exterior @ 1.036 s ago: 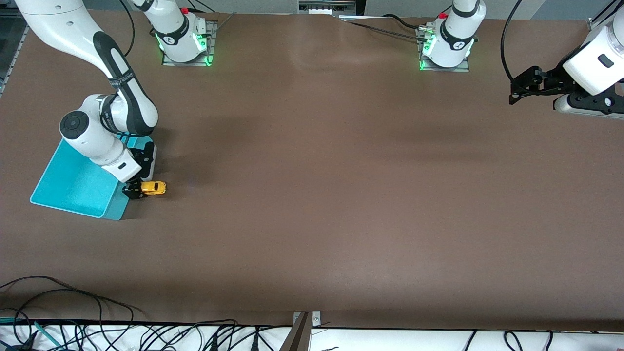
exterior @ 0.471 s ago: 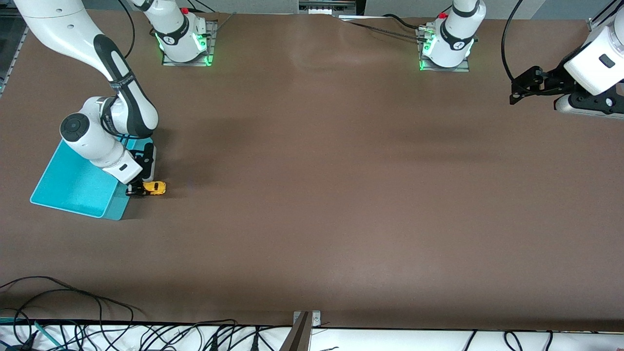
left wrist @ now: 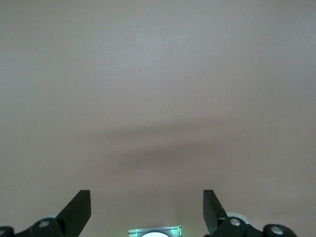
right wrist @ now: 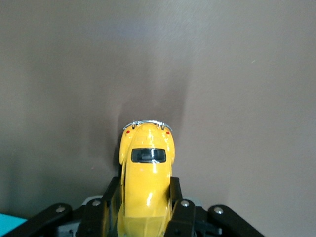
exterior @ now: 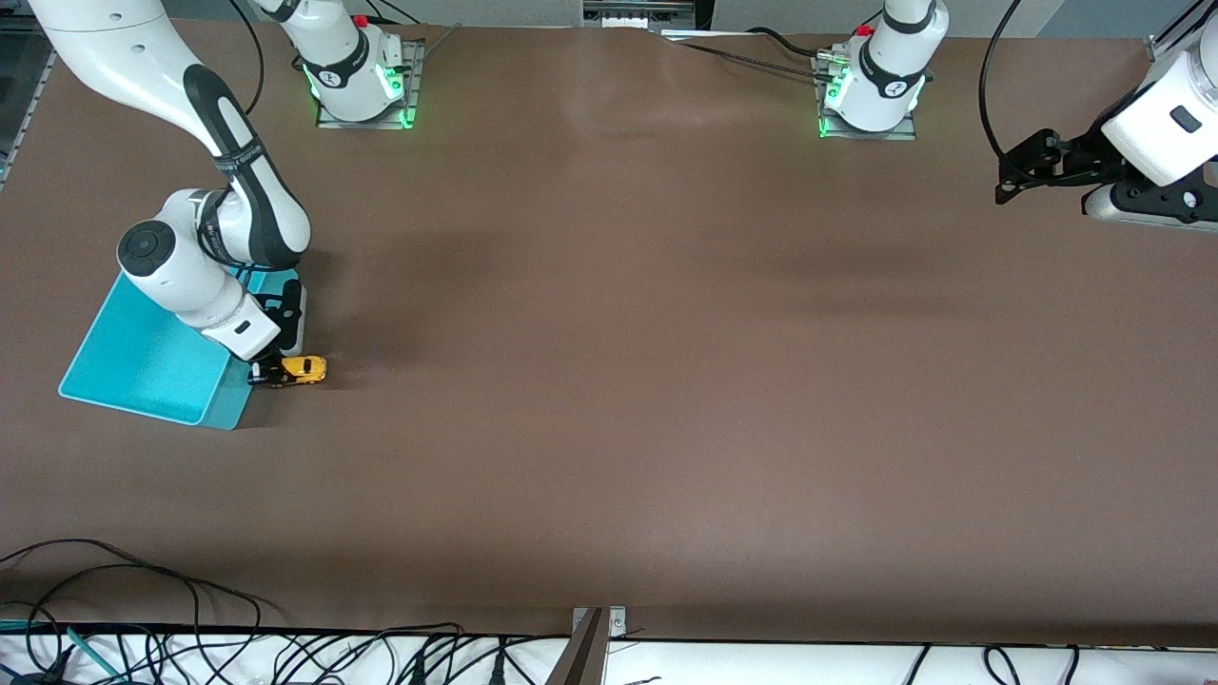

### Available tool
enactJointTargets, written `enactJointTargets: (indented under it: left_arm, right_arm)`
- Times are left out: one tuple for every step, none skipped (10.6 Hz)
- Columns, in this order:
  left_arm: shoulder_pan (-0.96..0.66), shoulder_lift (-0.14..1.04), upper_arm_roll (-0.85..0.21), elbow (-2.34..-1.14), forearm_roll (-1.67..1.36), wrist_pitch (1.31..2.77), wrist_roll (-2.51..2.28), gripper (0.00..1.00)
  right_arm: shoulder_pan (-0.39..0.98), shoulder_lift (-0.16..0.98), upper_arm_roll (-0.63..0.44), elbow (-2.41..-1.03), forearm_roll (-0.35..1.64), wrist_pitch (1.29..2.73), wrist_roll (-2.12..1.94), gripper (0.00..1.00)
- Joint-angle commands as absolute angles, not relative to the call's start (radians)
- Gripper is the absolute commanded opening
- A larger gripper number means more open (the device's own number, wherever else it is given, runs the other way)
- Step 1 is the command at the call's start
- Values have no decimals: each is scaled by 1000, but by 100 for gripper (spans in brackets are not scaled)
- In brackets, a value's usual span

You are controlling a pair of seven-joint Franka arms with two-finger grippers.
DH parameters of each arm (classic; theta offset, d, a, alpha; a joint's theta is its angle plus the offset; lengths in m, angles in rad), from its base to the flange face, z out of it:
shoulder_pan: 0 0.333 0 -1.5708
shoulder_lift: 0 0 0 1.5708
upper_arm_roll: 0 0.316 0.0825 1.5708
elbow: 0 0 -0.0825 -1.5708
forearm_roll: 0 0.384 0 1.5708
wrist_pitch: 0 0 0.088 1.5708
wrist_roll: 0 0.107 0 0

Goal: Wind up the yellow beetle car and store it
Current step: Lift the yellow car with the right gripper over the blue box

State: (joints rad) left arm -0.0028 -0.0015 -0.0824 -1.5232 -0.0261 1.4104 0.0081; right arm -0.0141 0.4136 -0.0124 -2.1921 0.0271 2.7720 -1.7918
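**Car gripped beside the bin, not yet stored**

At mid-left of the front view I have the right gripper (exterior: 271,371) clamped on the yellow beetle car (exterior: 302,368), low on the table (exterior: 666,381), just beside the turquoise bin (exterior: 143,366); storing is left; winding I cannot judge; since a second ago the gripper has moved slightly sideways, the car barely shifting; upper right, the left gripper (left wrist: 147,210) waits, jaws wide, empty.

High front camera faces both bases across the counter (exterior: 609,381); each wrist camera looks closely down at it.
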Motion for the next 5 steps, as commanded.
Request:
enactJointTargets:
  left_arm:
    - [-2, 12, -81, -1494, -18, 1390, 2, 100]
    - [-2, 14, -81, -1496, -18, 1390, 2, 100]
    - [-3, 14, -83, -1496, -18, 1390, 0, 100]
    - [-3, 14, -84, -1496, -18, 1390, 2, 100]
    - [-3, 15, -84, -1494, -18, 1390, 0, 100]
  right_arm:
    - [-26, 330, 12, -2195, 38, 2673, -1818, 0]
    - [-26, 302, 23, -2195, 40, 2633, -1816, 0]
    - [-26, 284, 23, -2195, 40, 2603, -1815, 0]
    - [-26, 259, 23, -2195, 41, 2570, -1815, 0]
    - [-26, 233, 23, -2195, 40, 2534, -1815, 0]
